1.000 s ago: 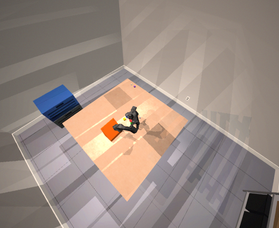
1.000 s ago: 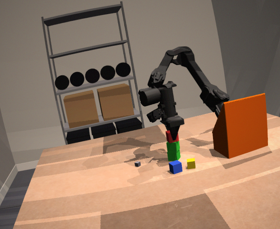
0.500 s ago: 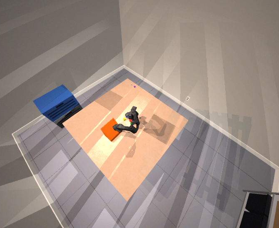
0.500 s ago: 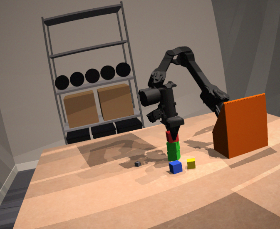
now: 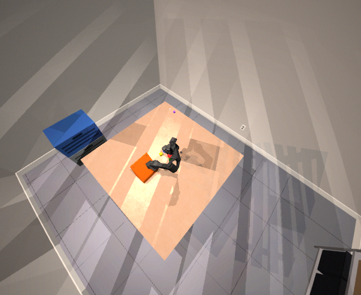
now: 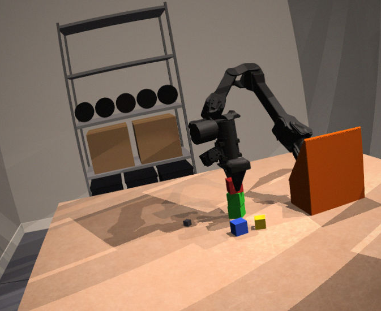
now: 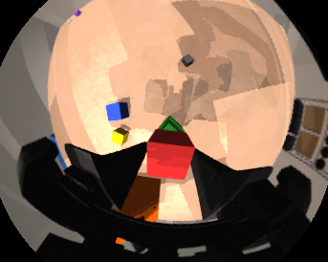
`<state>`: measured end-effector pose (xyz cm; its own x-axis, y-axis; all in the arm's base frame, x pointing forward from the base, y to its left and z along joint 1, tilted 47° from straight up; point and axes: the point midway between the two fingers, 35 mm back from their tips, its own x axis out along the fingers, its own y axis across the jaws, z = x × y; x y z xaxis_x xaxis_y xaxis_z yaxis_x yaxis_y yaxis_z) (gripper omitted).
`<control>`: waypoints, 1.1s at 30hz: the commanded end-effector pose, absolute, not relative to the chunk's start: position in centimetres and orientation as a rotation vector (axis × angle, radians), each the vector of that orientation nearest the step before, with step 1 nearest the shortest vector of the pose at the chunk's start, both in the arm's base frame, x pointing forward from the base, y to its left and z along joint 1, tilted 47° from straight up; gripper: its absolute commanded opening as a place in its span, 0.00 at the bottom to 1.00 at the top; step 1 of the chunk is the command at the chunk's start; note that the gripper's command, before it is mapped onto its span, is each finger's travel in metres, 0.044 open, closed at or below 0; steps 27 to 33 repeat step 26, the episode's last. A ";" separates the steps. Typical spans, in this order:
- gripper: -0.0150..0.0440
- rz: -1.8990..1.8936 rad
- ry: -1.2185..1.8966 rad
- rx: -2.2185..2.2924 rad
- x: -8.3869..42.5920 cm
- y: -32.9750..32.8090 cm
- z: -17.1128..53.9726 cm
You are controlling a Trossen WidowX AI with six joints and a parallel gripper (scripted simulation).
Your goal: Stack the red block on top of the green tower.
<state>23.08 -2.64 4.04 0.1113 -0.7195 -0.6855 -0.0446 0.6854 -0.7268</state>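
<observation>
Three loose cubes showing on table (image 6: 116, 267) in exterior view. Far left: tiny dark cube (image 6: 187, 222) sitting alone. Centre: green tower (image 6: 236, 204) standing upright, red block (image 6: 231, 185) sitting on top, plain solid red, slightly offset. Gripper (image 6: 237, 185) pointing straight down over red block, fingers spreading, flanking block without pinching. Blue cube (image 6: 239, 226) lying near tower base; yellow cube (image 6: 260, 221) just right. Orange wedge (image 6: 328, 170) standing far right.

Our arm (image 6: 270, 100) rises from its base, bends sharply at the elbow and drops to a wrist pointing straight down. Our gripper (image 6: 236, 185) hangs vertical, its fingers parted and gripping nothing.
</observation>
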 end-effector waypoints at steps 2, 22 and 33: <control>0.92 -0.559 1.390 -0.695 23.1 -2.7 4.0; 1.00 -0.559 1.390 -0.695 23.1 -2.7 4.0; 1.00 -0.559 1.390 -0.695 23.1 -2.7 4.0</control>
